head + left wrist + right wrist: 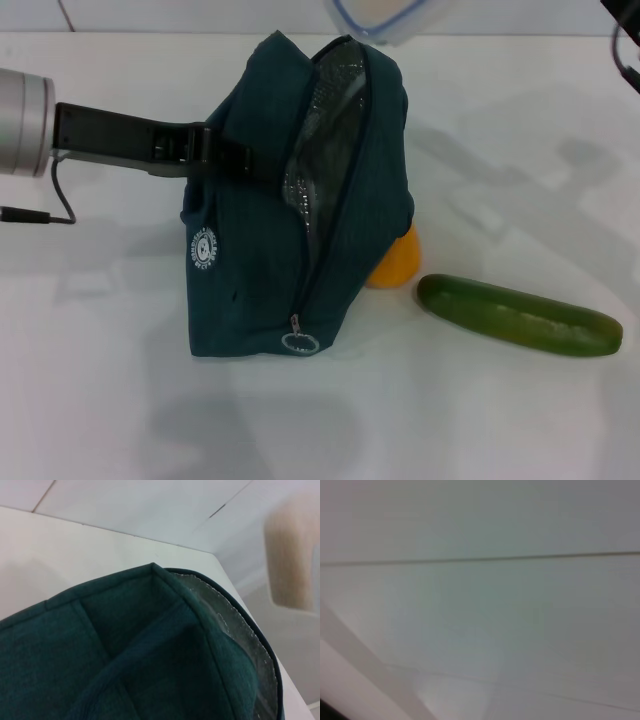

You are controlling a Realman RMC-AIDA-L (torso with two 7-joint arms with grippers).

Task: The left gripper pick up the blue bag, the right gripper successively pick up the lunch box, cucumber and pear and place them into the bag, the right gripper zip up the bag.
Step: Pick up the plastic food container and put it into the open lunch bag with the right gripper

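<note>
The blue bag (pixel 290 210) stands upright on the white table, its zipper open and the silver foil lining (pixel 325 120) showing. My left gripper (pixel 222 155) reaches in from the left and is shut on the bag's top. The lunch box (pixel 390 20) hangs in the air just above the bag's opening, cut off by the picture's top edge. The right gripper is out of view. The pear (pixel 396 262) is half hidden behind the bag's right side. The cucumber (pixel 520 317) lies on the table right of it. The left wrist view shows the bag's fabric (pixel 150 645) and a blurred lunch box (pixel 295 555).
A black cable and a bit of arm (pixel 622 45) show at the top right corner. The white table (pixel 500 420) extends in front of the bag. The right wrist view shows only a pale blurred surface.
</note>
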